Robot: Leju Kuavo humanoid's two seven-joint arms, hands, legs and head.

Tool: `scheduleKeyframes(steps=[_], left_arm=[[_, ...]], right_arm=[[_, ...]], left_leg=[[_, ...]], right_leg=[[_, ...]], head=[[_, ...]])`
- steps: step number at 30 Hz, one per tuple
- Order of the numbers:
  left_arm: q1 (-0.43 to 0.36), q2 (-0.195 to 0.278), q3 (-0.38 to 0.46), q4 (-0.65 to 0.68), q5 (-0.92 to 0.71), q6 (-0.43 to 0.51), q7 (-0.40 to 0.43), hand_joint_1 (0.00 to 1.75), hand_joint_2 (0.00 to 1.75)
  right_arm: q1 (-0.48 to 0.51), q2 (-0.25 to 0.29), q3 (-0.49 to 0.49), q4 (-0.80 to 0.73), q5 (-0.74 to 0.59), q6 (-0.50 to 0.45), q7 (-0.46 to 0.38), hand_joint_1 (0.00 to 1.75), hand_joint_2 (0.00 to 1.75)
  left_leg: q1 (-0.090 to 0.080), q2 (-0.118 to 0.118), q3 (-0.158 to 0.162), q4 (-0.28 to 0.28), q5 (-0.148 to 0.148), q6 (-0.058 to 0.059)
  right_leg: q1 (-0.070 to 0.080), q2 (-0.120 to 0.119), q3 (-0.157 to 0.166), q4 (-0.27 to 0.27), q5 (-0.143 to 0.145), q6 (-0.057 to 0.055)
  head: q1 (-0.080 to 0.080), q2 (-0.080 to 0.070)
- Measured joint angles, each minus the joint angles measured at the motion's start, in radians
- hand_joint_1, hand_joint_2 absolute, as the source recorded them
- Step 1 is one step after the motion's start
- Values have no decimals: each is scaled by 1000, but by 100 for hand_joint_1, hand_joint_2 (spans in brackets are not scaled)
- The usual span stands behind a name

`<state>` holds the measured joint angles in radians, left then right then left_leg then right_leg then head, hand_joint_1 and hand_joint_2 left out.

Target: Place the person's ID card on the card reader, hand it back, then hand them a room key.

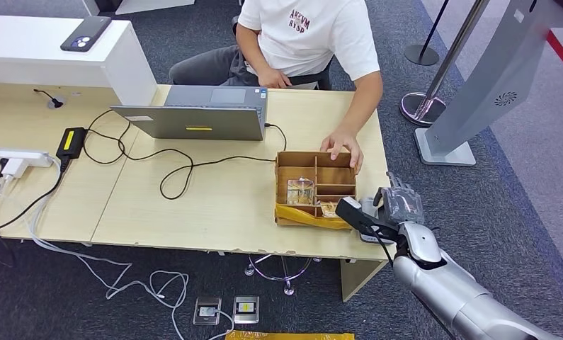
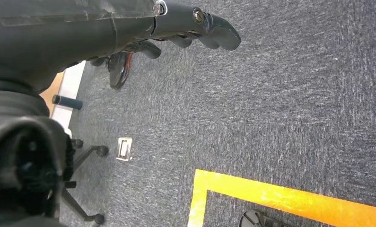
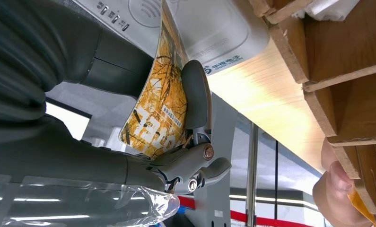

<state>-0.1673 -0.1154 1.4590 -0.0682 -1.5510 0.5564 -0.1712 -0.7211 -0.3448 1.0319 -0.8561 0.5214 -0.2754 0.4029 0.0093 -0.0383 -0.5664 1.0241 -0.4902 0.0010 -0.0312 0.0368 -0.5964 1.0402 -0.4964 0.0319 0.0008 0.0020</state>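
Orange and yellow: the printed card (image 3: 160,101) that my right hand (image 1: 384,212) pinched between thumb and fingers (image 3: 196,97), its upper edge lying against the white card reader (image 3: 214,28). From the head view the hand sat at the desk's near right corner, just beside the cardboard tray (image 1: 314,190), with the reader beneath it largely hidden by my own fingers (I could not tell from there whether the card lay flat on it).

Item, cardboard tray: brown, divided into compartments, a clear wrapped object (image 1: 299,191) in the large left one; yellow tape (image 1: 312,216) along its near edge.

Item, person (image 1: 306,35): white T-shirt, seated across the desk, one hand (image 1: 343,147) resting on the tray's far rim, the other near the laptop.

Item, laptop (image 1: 200,112): grey, open, lid towards me, black cable (image 1: 179,166) looping across the light wooden desk (image 1: 193,205).

Item, power strip (image 1: 13,157): white, at the desk's left, with a black adapter (image 1: 70,142) near it.

Item, phone (image 1: 86,33): dark, on the white counter (image 1: 23,49) at far left.

Item, my left hand (image 2: 195,26): hanging over grey carpet (image 2: 294,94), fingers loosely apart and extended, holding nothing. Orange floor tape (image 2: 280,196) lay below it.
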Motion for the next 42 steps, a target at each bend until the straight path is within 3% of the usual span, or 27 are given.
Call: scheduleKeyframes(steps=[22, 37, 42], left_arm=[[0, -4, 21, 6, -19, 6, -1, 0, 0], [-3, -1, 20, 6, -19, -17, -5, 0, 0], [-13, -2, 13, 6, -19, -27, 2, 0, 0]], right_arm=[[-37, -3, -29, -4, 1, -29, 25, 175, 175], [-183, -76, -87, -195, 53, -19, 122, 175, 175], [-220, -78, -84, -234, 98, 47, 118, 175, 175]], left_leg=[[0, 0, 0, 0, 0, 0], [0, 0, 0, 0, 0, 0], [0, 0, -1, 0, 0, 0]], right_leg=[[0, 0, 0, 0, 0, 0], [0, 0, 0, 0, 1, 0], [0, 0, 0, 0, 1, 0]], head=[[0, 0], [0, 0], [0, 0]])
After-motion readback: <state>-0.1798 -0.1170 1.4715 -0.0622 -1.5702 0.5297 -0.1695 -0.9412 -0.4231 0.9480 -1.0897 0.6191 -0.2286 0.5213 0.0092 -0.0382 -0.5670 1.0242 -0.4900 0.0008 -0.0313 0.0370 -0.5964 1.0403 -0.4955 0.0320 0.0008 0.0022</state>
